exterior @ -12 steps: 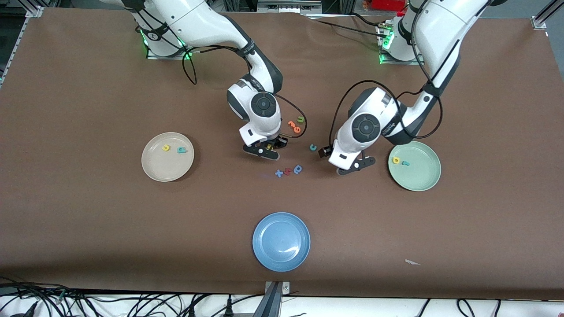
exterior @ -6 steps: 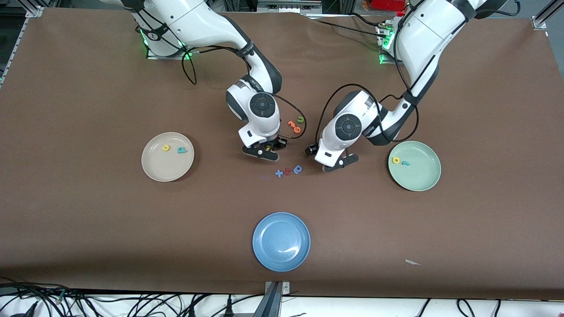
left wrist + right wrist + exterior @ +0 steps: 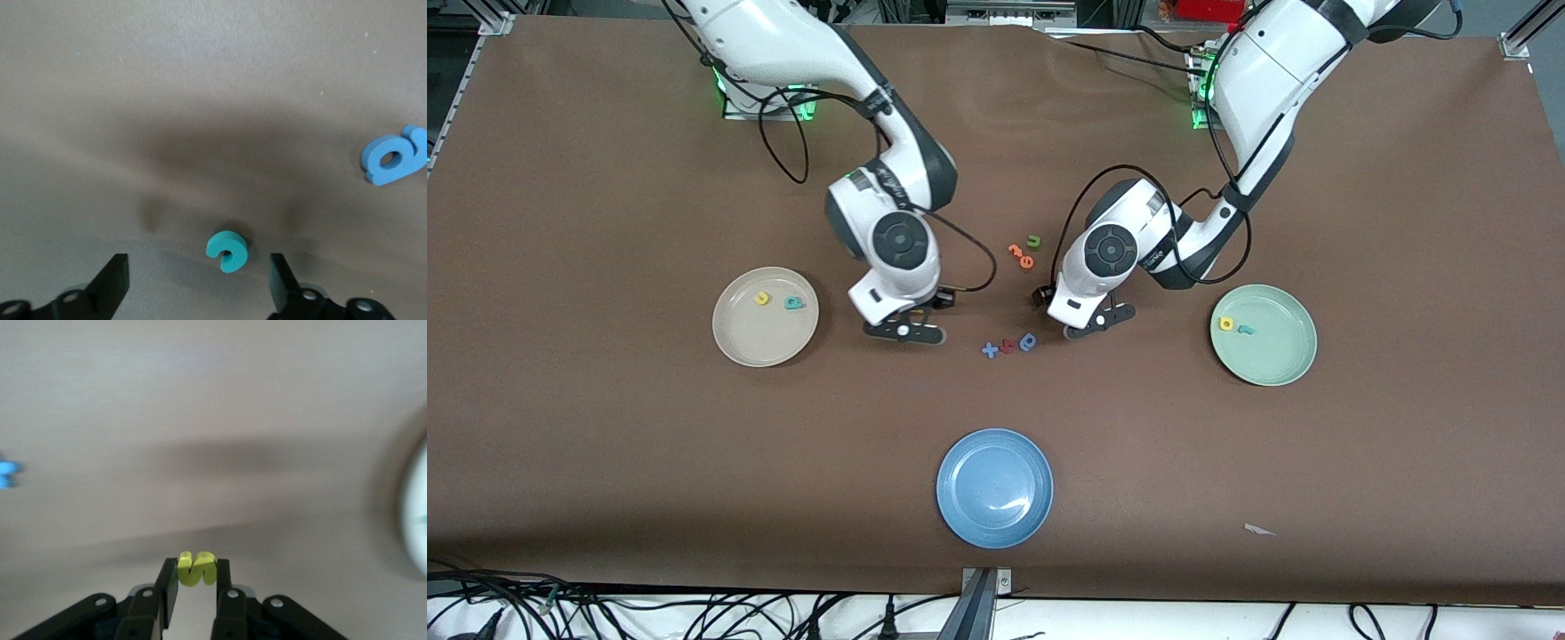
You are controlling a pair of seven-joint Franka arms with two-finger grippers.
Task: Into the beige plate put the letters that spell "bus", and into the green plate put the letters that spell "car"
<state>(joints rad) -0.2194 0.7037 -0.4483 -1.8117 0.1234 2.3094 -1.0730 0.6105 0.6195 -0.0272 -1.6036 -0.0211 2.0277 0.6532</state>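
Brown surface (image 3: 605, 462) is seen carrying three plates and scattered foam letters. Yellow s (image 3: 197, 569) is clamped in the jaws of the right gripper (image 3: 195, 581), which is held over bare surface between the beige plate (image 3: 740, 349) and the letter cluster. On the beige plate a yellow u (image 3: 761, 299) and a teal b (image 3: 792, 303) are lying apart from each other. Left gripper (image 3: 199, 283) is held low over the teal c (image 3: 227, 252), jaws wide on either side of it, not touching it. A blue a (image 3: 395, 156) is seen near the c. On the green plate (image 3: 1280, 364), a yellow a (image 3: 1226, 324) and a teal r (image 3: 1246, 330) are lying just beside each other. A blue plate (image 3: 960, 520) is set nearest the front camera, holding nothing.
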